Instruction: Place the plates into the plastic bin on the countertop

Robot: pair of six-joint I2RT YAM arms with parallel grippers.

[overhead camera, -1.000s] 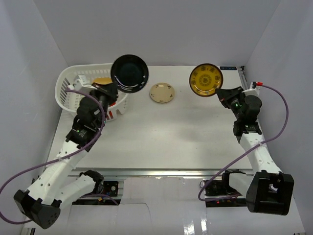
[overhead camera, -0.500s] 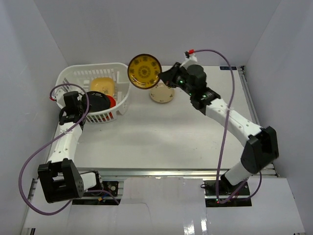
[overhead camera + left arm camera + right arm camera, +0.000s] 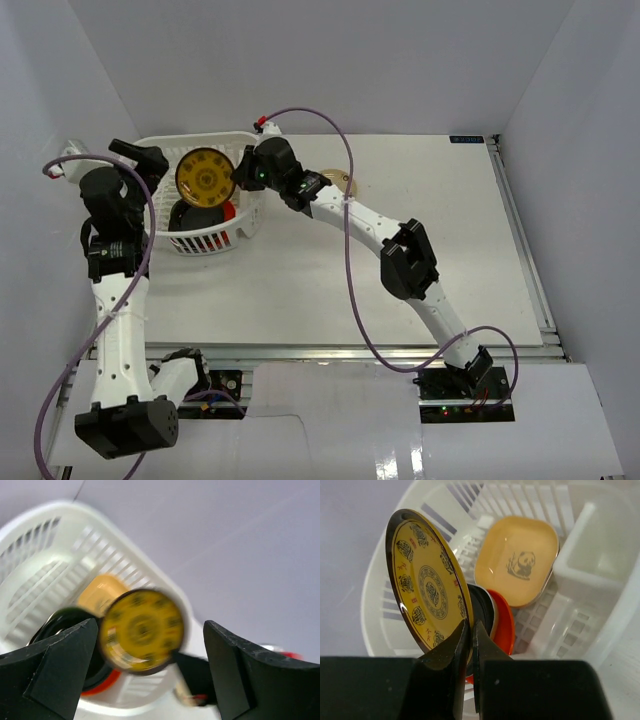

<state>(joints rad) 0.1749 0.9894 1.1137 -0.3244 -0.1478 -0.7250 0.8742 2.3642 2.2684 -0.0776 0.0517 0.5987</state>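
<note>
My right gripper is shut on the lower rim of the brown-and-yellow patterned plate, holding it on edge over the white plastic bin. Inside the bin lie a yellow rounded-square plate with a panda, a black plate and an orange-red plate. From above, the patterned plate hangs over the bin with the right gripper beside it. My left gripper stands open and empty, raised left of the bin, looking at the blurred patterned plate.
A cream round plate lies on the white countertop just right of the bin, partly hidden behind my right arm, which stretches diagonally across the table. The metal edge rail runs along the near side.
The left gripper let go of the black plate in the bin, opened wide and drew back up to the left. The right arm carried the patterned plate from the far right to over the bin.
</note>
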